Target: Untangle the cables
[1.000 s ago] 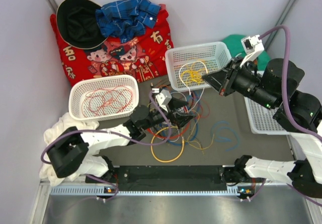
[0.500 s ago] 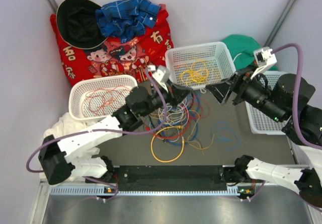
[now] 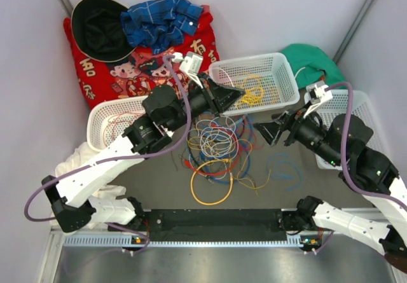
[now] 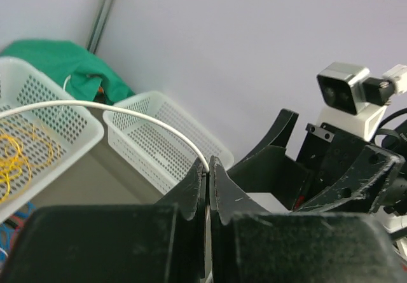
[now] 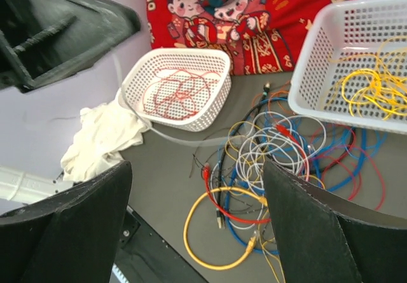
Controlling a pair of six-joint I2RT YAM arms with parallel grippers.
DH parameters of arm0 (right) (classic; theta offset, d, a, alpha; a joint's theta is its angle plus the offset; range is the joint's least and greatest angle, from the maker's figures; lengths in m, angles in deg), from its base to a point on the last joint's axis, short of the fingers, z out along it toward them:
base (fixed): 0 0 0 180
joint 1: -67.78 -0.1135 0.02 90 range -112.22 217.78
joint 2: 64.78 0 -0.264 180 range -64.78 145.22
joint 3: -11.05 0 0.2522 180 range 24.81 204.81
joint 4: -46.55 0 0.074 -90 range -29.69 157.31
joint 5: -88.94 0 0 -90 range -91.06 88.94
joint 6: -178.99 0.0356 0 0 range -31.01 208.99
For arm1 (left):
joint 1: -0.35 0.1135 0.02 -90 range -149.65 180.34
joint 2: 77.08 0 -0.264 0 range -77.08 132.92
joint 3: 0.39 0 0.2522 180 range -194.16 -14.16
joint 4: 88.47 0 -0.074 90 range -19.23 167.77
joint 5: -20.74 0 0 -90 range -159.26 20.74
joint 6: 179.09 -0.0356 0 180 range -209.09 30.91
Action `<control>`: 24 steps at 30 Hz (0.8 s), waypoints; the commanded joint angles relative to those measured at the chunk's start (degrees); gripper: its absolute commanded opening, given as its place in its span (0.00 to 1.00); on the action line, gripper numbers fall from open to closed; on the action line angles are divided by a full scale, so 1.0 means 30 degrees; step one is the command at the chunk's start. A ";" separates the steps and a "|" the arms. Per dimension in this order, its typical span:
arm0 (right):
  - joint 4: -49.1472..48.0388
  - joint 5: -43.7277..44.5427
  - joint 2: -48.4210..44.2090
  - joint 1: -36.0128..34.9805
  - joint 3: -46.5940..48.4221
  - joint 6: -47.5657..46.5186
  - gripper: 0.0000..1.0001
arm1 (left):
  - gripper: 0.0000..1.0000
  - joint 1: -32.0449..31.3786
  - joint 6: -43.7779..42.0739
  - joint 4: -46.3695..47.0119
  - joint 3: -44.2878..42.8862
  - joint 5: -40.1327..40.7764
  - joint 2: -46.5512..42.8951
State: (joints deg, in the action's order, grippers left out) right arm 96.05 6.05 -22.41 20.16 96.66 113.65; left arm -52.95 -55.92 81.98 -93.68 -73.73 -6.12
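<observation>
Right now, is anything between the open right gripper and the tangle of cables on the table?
Yes, a white cable hangs between them. The right gripper hangs open high above the edge of the cables. The left gripper, shut on a white cable, is off by the far basket.

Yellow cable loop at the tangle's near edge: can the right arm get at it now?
Probably yes. The right gripper is open and empty high above the tangle's edge, the yellow loop lies exposed, and the left gripper, shut on a white cable, is farther back.
</observation>
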 commanded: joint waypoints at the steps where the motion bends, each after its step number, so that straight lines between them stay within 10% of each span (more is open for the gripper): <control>1: -0.3560 -0.1372 -0.0237 -0.0154 -0.0660 0.0041 0.82 | 0.00 0.0041 0.1219 -0.1051 -0.0504 -0.0444 0.0224; 16: -0.4827 -0.0177 -0.0207 -0.0153 -0.1364 -0.0252 0.78 | 0.00 0.0041 0.0226 -0.1866 0.0903 -0.1291 -0.1121; 24: -0.4738 0.0849 -0.0237 -0.0124 -0.2037 0.0300 0.78 | 0.00 0.0012 -0.1738 -0.2135 0.0522 -0.6561 -0.1299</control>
State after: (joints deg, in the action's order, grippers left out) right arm 82.81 5.48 -22.70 20.16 90.83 113.48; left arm -52.95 -57.19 74.17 -91.21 -82.88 -8.33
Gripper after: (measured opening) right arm 0.778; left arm 0.015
